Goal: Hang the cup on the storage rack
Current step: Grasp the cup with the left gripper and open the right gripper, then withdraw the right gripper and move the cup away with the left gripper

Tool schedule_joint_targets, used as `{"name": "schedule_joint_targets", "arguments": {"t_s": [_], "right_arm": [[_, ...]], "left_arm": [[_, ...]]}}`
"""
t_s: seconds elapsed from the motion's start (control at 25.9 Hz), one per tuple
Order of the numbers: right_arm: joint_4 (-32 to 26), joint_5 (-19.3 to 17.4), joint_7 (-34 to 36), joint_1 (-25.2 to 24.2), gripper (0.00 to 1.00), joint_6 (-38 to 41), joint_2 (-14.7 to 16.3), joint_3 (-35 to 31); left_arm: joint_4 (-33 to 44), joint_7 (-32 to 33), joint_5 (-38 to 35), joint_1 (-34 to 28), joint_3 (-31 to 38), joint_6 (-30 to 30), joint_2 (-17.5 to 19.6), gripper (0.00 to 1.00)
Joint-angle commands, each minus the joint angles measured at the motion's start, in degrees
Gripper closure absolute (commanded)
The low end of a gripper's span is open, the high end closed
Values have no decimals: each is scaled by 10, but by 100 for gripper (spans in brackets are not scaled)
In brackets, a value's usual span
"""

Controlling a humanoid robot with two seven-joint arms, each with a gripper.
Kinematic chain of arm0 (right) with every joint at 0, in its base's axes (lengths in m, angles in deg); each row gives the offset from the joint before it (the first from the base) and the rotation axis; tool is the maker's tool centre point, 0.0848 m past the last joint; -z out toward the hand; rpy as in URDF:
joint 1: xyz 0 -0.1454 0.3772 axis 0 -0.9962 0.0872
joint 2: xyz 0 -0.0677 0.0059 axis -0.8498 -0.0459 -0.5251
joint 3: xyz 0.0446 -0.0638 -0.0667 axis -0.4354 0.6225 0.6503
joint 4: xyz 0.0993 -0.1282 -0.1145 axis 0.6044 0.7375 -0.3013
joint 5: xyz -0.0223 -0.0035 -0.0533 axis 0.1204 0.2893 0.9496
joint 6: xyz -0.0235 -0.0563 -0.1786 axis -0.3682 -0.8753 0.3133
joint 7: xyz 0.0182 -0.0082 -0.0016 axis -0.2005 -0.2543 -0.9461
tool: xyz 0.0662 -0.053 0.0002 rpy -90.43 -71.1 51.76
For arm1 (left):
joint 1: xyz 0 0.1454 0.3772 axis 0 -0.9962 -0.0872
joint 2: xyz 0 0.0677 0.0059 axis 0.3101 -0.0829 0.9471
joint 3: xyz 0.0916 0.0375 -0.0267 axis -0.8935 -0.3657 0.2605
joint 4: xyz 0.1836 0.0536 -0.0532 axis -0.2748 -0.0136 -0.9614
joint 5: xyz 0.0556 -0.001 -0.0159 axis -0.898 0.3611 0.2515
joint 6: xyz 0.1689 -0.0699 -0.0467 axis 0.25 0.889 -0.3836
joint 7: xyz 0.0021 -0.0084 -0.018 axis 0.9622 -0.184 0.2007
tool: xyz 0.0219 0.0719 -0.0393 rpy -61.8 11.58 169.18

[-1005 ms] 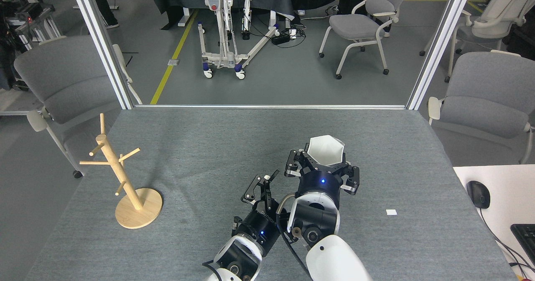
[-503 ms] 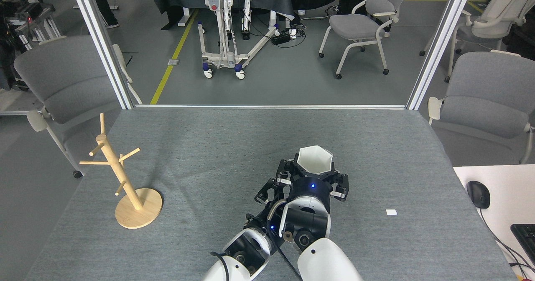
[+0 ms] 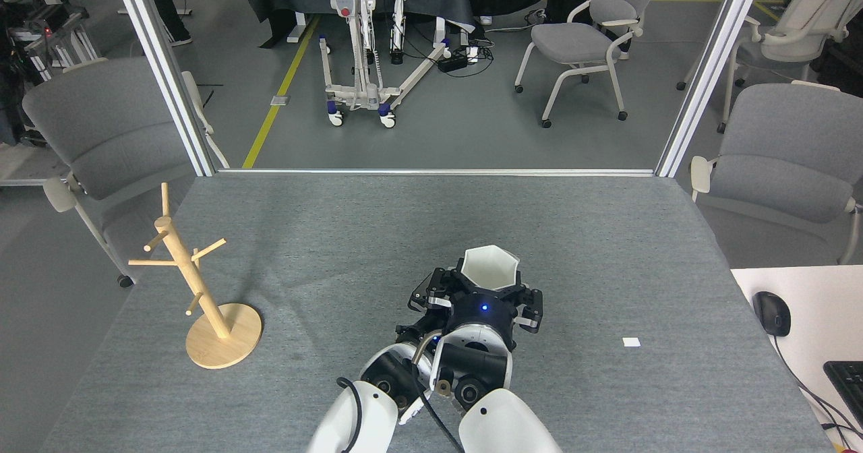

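Head view, looking down on a grey felt-covered table (image 3: 337,237). Near the front centre, two white-and-black arms side by side, rising from the bottom edge. Right gripper (image 3: 490,290) clamped on a small white cup (image 3: 491,267), black fingers pressed against its lower sides; cup upright, open mouth facing up, six-sided rim clearly visible, held above the table. Blue light glowing on the wrist just below the cup. Left gripper (image 3: 426,294) tucked close against the right one, mostly hidden behind it, only dark finger parts showing to the left of the cup; cannot tell whether its jaws are apart or together.

Well to the left, near the table's left edge, a light wooden rack (image 3: 195,284): round disc base, one post leaning slightly, thin pegs angled outward, nothing hanging on any of them. Cup and rack well apart, with bare felt between.

Small white square tag (image 3: 631,342) lying on the felt to the right of the arms. At the far right, the corner of a white desk (image 3: 809,331) with a black mouse (image 3: 772,313) and the edge of a keyboard (image 3: 848,382).

Beyond the table, a grey floor with a yellow line (image 3: 280,92), several grey office chairs (image 3: 586,35), and a white wheeled stand (image 3: 361,48).
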Motion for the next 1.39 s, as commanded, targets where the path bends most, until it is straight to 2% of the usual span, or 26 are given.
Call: {"name": "schedule_joint_targets", "arguments": {"t_s": [0.0,0.04,0.08,0.15,0.19,0.23,0.31,0.5,0.54,0.66,0.7,0.73,0.81,1.08,1.24,1.35], "right_arm": [[14,0,2,-5,41,-1,-5,15],[15,0,2,-6,41,-1,-7,21],[15,0,2,-6,41,-1,-9,21],[15,1,2,-7,42,-2,-11,22],[15,1,2,-9,42,-2,-12,22],[15,1,2,-10,42,-1,-12,22],[15,1,2,-9,42,-1,-12,22],[16,0,2,-8,39,-1,-12,20],[16,0,2,-8,36,-1,-11,20],[25,1,8,-7,12,-1,-10,19],[26,1,8,-7,7,-1,-10,18],[26,1,9,-7,3,1,-10,17],[25,1,15,-6,2,4,-10,16],[26,-12,199,-10,1,6,-11,10],[25,-58,283,-10,1,6,-12,10],[25,-90,352,-7,1,12,-7,-6]], "left_arm": [[1,1,10,2,0,4,0,1],[0,1,10,2,-2,3,0,2],[-4,1,10,2,-2,3,0,9],[-5,1,2,2,-4,5,1,36],[-3,3,2,1,-5,8,3,60],[3,9,3,-3,-6,18,6,100],[2,31,5,-3,-1,49,5,100],[3,39,4,-1,0,51,5,100],[2,39,4,-1,0,51,5,100],[0,40,4,-1,1,48,8,100],[-1,40,4,-2,1,46,8,100],[-2,40,4,-3,0,44,9,100],[-3,40,4,-3,1,43,9,100],[-20,40,4,-4,8,40,9,100],[-18,40,3,-10,10,33,11,100],[17,39,-5,-44,17,14,38,100]]}}
